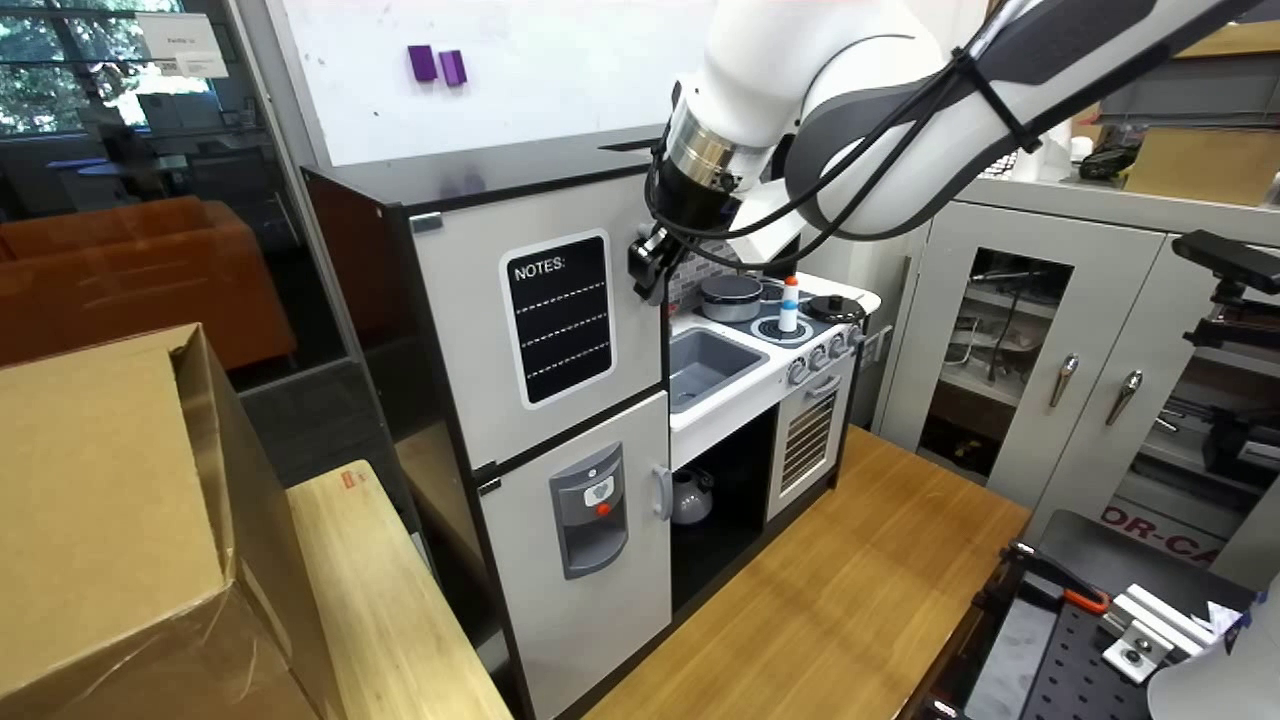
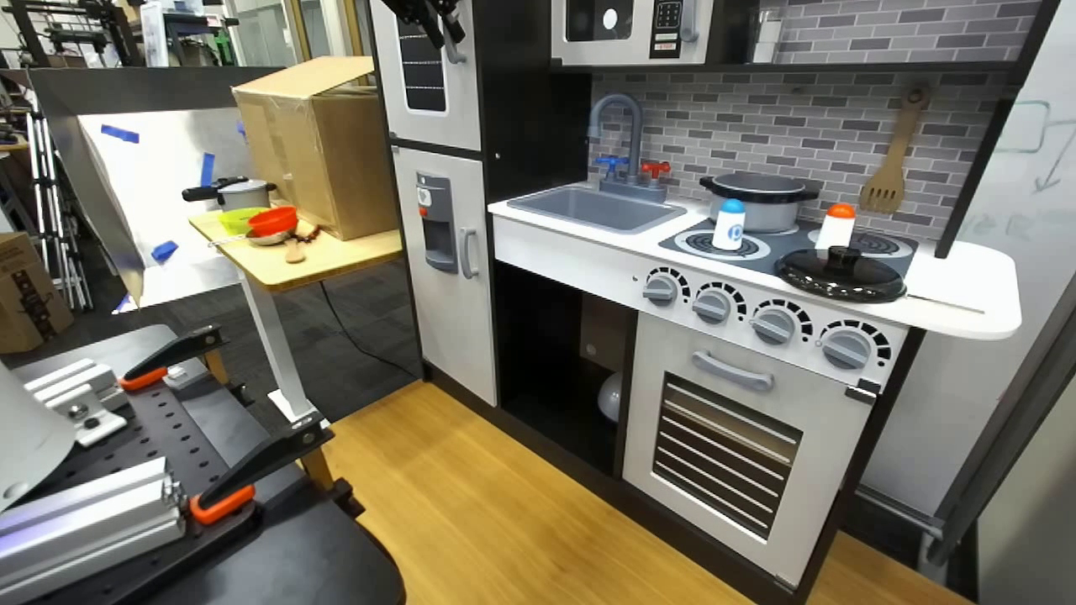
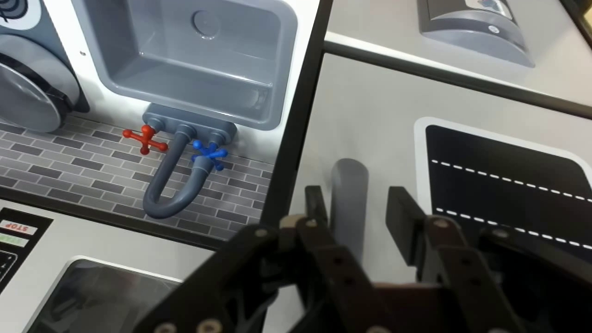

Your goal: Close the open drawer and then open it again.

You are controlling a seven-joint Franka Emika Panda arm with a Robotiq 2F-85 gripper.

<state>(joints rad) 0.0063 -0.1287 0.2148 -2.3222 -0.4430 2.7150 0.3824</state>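
In an exterior view the arm (image 1: 920, 165), white with dark grey panels, is slanting down from the upper right corner and bending just before the wrist (image 1: 697, 152), which is leaning downward, silver-banded above its black end. In the wrist view the black gripper (image 3: 357, 202) is filling the lower middle, blurring toward the bottom edge. Its jaws are standing apart, the two fingers (image 3: 407, 226) running side by side. In an exterior view the fingertips (image 2: 435, 32) are pointing downward near the top edge.
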